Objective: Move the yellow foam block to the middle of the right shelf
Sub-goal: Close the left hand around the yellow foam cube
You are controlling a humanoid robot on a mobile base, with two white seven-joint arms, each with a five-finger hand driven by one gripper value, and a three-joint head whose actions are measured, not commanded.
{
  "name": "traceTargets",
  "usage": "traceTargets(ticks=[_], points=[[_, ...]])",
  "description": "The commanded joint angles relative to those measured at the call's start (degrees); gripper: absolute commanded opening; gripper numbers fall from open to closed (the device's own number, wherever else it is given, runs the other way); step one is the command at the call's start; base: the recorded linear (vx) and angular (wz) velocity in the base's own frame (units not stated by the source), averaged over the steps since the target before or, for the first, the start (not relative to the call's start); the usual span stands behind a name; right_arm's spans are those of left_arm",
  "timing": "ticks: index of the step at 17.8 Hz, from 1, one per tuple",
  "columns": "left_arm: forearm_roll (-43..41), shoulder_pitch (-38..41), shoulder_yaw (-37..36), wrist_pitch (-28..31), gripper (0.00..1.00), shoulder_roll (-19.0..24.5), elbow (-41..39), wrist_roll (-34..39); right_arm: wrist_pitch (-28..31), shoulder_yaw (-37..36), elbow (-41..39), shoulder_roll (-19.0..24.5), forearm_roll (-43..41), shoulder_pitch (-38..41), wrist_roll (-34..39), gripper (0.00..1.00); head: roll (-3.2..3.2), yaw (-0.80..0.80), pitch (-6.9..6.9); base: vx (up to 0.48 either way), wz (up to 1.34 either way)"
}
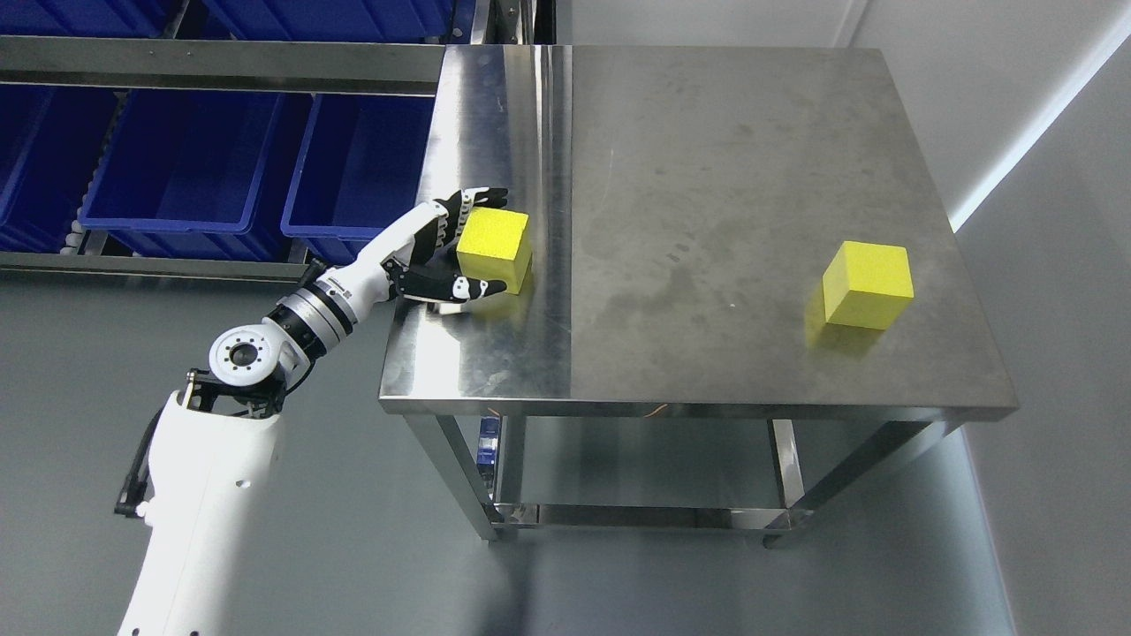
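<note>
A yellow foam block [497, 246] rests on the left part of the steel table [707, 177], close to its left edge. My left hand [491, 238] reaches in from the lower left and brackets this block. Its fingers [477, 196] stretch along the far side and its thumb [473, 286] along the near side, straight rather than curled. The block still sits flat on the tabletop. A second yellow foam block [868, 284] stands alone near the table's right edge. My right arm does not show.
Blue plastic bins [177, 168] sit in a metal rack [221, 66] left of the table. The table has open rails between its legs. A pale wall [1043, 132] rises just past the table's right edge. Grey floor lies below.
</note>
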State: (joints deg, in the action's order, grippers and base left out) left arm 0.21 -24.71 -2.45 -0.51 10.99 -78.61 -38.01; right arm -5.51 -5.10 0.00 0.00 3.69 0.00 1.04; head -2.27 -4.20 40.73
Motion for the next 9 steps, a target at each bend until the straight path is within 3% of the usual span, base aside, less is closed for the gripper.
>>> traceTargets(ticks=[1, 4, 7, 9], points=[[-0.65, -1.13, -0.29, -0.19, 0.67, -2.81, 5.49, -1.01, -0.03, 0.00, -1.00, -1.00, -3.69, -0.09, 0.02, 1.00, 0.00, 0.00, 0.00, 0.000, 0.00], [-0.48, -1.22, 4.36, -0.71, 0.51, -5.88, 5.14, -1.28, -0.03, 0.00, -1.00, -1.00, -3.69, -0.17, 0.02, 1.00, 0.00, 0.00, 0.00, 0.002, 0.01], [0.83, -2.01, 9.54, -1.15, 0.42, -9.99, 3.48, -2.24, -0.03, 0.00, -1.00, -1.00, -3.69, -0.09, 0.02, 1.00, 0.00, 0.00, 0.00, 0.002, 0.01], [5.13, -3.76, 14.20, -3.17, 0.36, -9.99, 1.71, -2.07, -0.03, 0.00, -1.00, -1.00, -3.69, -0.09, 0.02, 1.00, 0.00, 0.00, 0.00, -0.002, -0.02]])
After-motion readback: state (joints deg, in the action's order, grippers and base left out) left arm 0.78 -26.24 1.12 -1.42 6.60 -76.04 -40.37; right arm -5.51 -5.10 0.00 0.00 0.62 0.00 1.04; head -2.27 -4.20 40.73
